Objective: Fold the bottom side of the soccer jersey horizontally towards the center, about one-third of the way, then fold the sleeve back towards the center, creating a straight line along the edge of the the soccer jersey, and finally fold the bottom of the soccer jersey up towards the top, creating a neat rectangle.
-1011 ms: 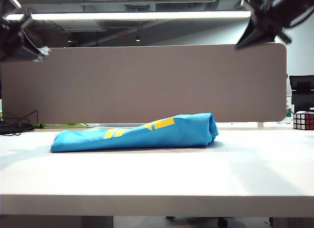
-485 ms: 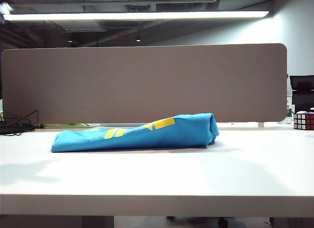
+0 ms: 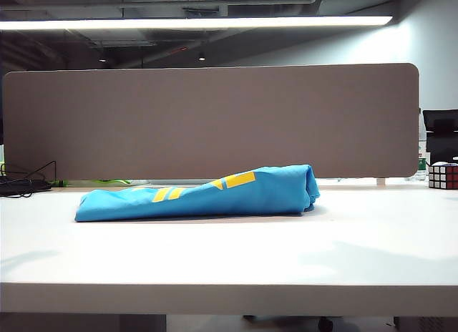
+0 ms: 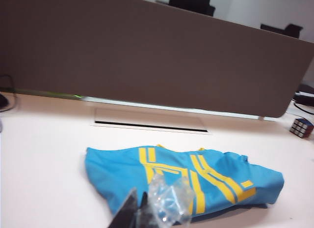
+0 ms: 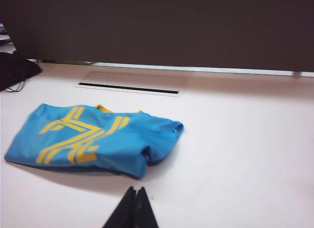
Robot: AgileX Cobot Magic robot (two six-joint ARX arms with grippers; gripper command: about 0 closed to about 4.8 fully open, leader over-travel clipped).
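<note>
Jersey folded, long axis along divider

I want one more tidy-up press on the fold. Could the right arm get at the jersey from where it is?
Probably yes: bare table lies between the right gripper, jaws shut, and the soccer jersey.

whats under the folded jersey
The soccer jersey lies folded on the white table, clear of both shut grippers, left and right. Its lower layers and anything beneath are covered.
</note>
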